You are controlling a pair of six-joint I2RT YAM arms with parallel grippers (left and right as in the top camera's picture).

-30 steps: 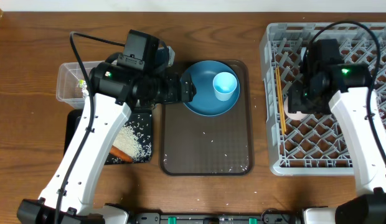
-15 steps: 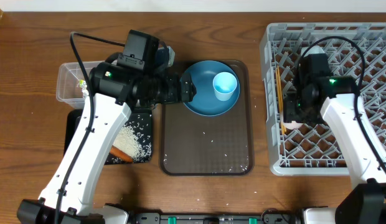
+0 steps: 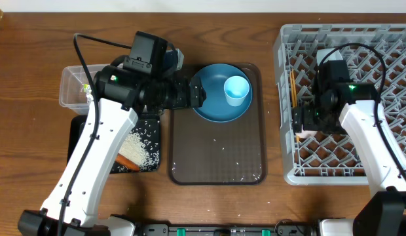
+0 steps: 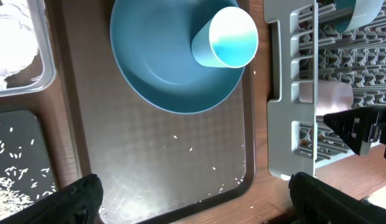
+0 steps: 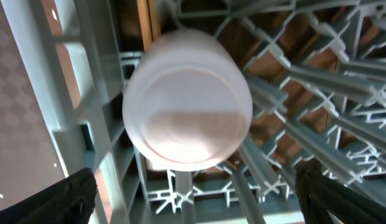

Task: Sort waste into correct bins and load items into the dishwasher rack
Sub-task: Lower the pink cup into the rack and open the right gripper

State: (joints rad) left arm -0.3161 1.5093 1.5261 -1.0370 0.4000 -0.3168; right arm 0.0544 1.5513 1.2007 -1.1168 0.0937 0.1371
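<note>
Pinkish-white, the cup [image 5: 187,102] sits among the pegs at the left side of the grey rack [image 3: 386,39], close to the wooden chopsticks [image 3: 294,98]. The right pincer [image 5: 193,196] is spread wide just beside the cup and grips nothing. The left pincer [image 4: 193,202] is also spread wide and empty, over the brown tray [image 3: 216,157]. On that tray a blue plate [image 3: 213,105] carries a light blue cup [image 3: 236,90]. Rice [image 3: 141,147] and a carrot [image 3: 128,162] lie in the black tray [image 3: 75,141] on the worktop [image 3: 33,59].
</note>
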